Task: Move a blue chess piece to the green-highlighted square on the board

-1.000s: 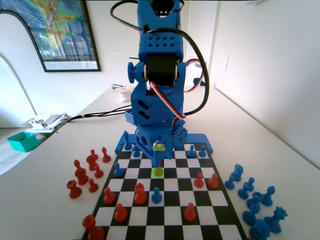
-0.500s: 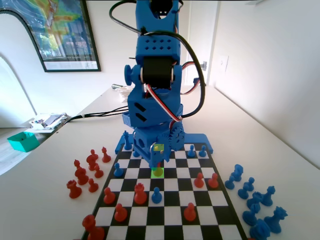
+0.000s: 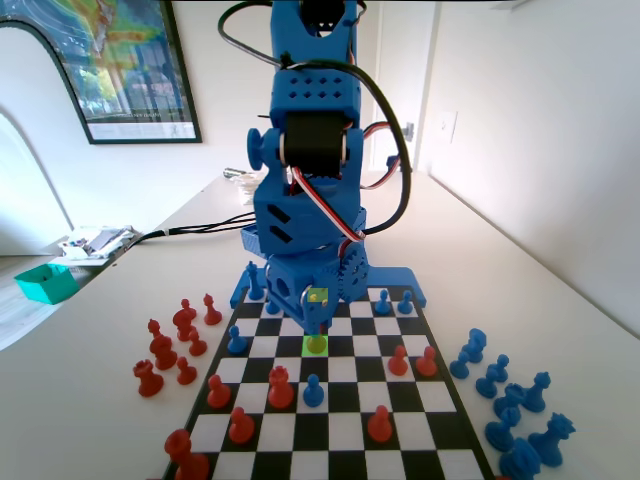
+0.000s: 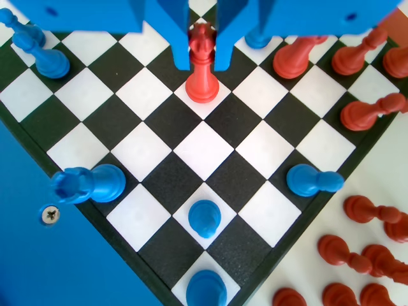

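Note:
In the wrist view my gripper (image 4: 203, 54) hangs low with one jaw on each side of the head of a red piece (image 4: 203, 80) that stands upright on the board (image 4: 204, 150). The jaws have closed on the head and grip it. In the fixed view the gripper (image 3: 313, 322) is down on the green-highlighted square (image 3: 316, 344), where a small piece stands tinted green. A slim blue chess piece (image 3: 314, 390) stands free two rows nearer the camera, and a red piece (image 4: 205, 218) stands below the gripper.
Red pieces (image 3: 280, 385) and blue pieces (image 3: 236, 340) are scattered over the board. Captured red pieces (image 3: 165, 350) stand off its left side and blue ones (image 3: 500, 385) off its right. A duller yellow-green patch (image 3: 318, 296) shows over the gripper. A crowned blue piece (image 4: 89, 185) stands near the board's edge.
The arm's upper body has barely moved. The gripper tip stays over the green square and the piece there has not moved.

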`<action>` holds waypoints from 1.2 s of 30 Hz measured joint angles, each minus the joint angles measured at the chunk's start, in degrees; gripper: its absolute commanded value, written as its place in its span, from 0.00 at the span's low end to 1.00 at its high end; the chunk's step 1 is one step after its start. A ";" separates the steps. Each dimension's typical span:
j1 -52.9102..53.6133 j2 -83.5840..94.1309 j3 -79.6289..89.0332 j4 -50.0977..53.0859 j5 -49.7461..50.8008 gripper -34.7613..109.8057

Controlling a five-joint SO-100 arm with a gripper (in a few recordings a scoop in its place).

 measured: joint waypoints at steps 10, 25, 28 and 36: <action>1.85 0.00 -3.34 5.45 -1.23 0.25; 12.22 0.18 -26.98 29.88 -1.67 0.25; 16.17 0.18 -28.83 31.03 -2.29 0.25; 28.48 0.18 -31.11 33.31 -6.50 0.25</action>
